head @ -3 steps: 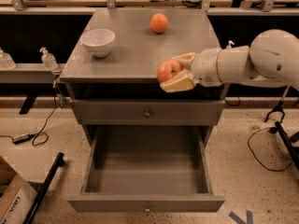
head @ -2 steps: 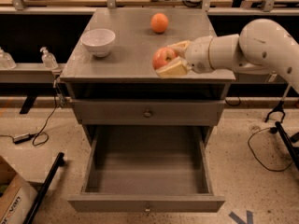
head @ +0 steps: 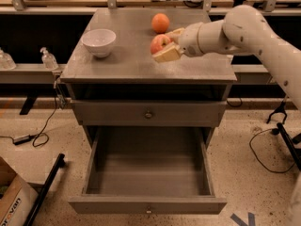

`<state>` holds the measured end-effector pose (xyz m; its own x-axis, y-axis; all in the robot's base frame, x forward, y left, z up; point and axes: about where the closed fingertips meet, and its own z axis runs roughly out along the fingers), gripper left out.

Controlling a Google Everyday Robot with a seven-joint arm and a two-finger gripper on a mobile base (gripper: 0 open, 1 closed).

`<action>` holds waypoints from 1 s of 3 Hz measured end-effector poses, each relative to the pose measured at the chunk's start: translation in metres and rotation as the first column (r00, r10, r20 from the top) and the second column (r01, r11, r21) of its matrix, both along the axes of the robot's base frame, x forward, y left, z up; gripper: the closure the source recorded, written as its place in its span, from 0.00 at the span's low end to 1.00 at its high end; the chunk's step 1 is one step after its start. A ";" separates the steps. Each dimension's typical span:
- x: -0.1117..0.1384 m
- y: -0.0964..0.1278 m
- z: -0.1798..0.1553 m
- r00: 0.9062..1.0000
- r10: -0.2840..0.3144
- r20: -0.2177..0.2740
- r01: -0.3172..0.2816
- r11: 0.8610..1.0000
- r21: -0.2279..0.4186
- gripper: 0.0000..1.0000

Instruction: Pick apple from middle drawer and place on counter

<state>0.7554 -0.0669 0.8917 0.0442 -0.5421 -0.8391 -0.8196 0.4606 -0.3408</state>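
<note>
Red apple is held clenched in the pincer, low over the desk. Bare top is judged to lie straight beneath it, with the orange fruit just behind.

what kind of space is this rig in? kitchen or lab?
Probably a lab or workshop, not a kitchen: a freestanding grey cabinet on speckled floor, loose cables, a cardboard box, a workbench behind. The pincer holds the apple over the counter.

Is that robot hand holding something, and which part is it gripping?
Yes. The gripper holds the apple, clamped on opposite sides between its two fingers, over the counter.
</note>
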 end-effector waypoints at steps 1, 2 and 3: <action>0.031 -0.007 -0.012 0.999 -0.047 -0.025 0.047 0.999 -0.015 0.61; 0.050 -0.010 -0.022 0.996 -0.078 -0.040 0.076 0.997 -0.027 0.37; 0.058 -0.012 -0.032 0.994 -0.092 -0.060 0.090 0.995 -0.038 0.14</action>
<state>0.8136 -0.0790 0.8595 -0.0577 -0.5710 -0.8189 -0.7948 0.5227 -0.3085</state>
